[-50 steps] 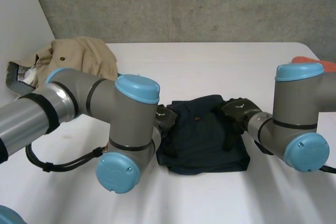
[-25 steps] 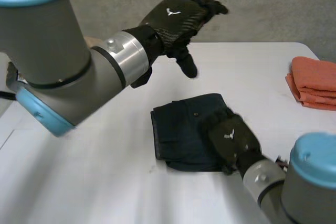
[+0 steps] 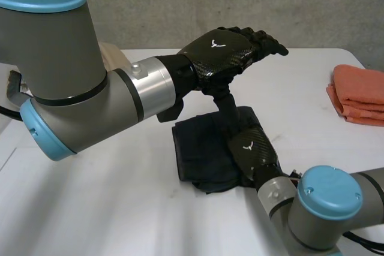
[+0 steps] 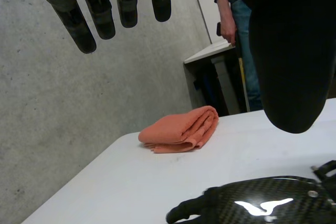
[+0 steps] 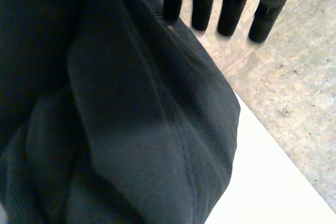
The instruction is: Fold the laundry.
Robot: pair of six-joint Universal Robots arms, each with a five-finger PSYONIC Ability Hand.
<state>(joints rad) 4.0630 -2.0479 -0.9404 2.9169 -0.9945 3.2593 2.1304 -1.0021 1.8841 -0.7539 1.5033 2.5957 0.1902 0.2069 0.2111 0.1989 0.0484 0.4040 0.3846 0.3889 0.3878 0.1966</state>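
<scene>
No words or numbers could be read. A small white winged emblem marked the back of the left hand (image 3: 231, 58) and the right hand (image 3: 257, 157).

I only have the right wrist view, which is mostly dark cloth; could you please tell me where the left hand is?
Observer: The left hand hovers above the dark folded garment, fingers straight, holding nothing.
Operator: Thank you. Where on the garment is the right hand?
Observer: The right hand rests on its near right corner.
Operator: Is any other laundry on the table?
Observer: A folded orange cloth lies at the right edge of the table, apart from the garment.
</scene>
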